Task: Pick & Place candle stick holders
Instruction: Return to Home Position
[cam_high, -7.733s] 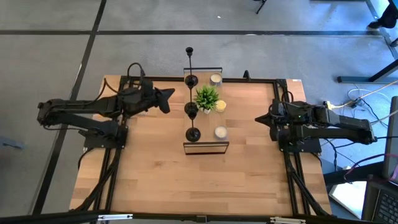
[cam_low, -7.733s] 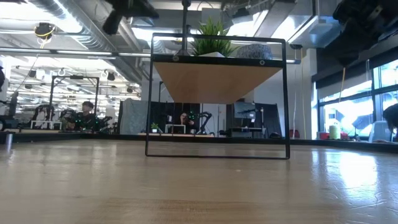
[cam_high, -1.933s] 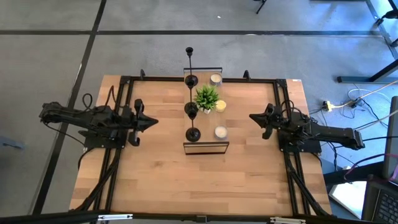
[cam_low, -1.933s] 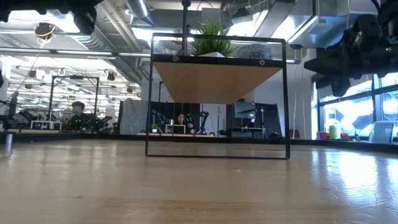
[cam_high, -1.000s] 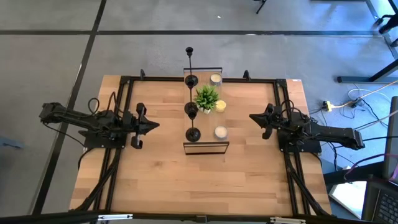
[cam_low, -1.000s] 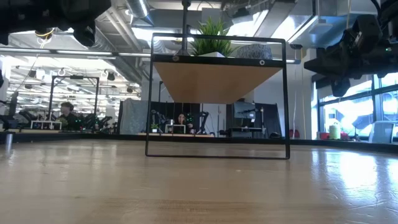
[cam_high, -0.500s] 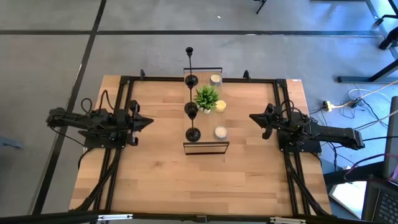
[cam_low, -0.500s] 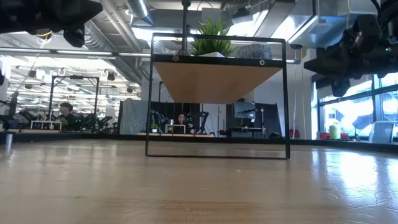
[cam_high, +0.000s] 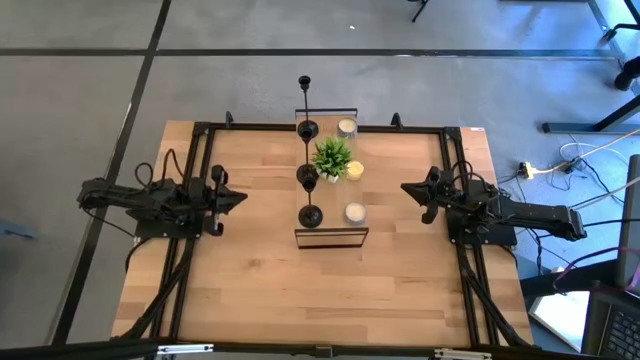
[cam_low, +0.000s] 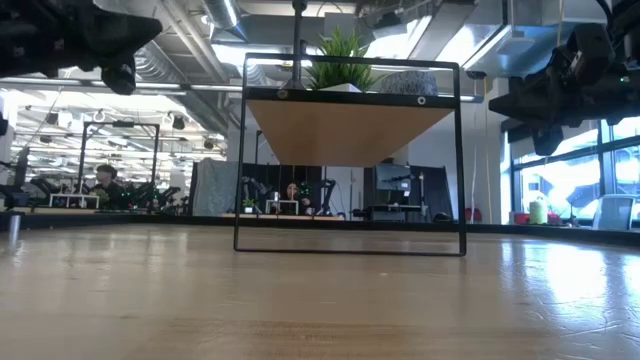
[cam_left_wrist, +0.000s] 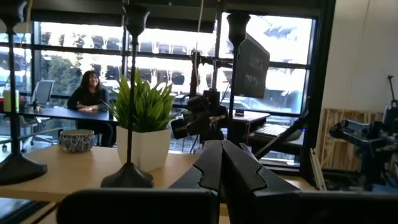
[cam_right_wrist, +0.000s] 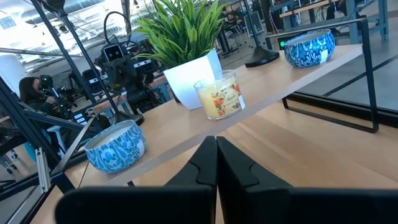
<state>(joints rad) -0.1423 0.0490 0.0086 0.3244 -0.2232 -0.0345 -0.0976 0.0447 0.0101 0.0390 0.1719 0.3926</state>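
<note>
3 candle stick holders (cam_high: 307, 175) found upright in 1 row along the shelf (cam_high: 330, 233) at the centre of the table (cam_high: 250, 290), on the shelf's left-arm side; plant (cam_high: 332, 155) and candles (cam_high: 354, 212) on the other side. long axes vertical. row placed between the 2 grippers, well apart from both, nearer the left. left gripper (cam_high: 238, 197) raised by the left edge, aimed at the row, fingers pressed together, empty. right gripper (cam_high: 405, 189) by the right edge, likewise pinched together, empty. judged: placing finished, both arms folded near rest.
</note>
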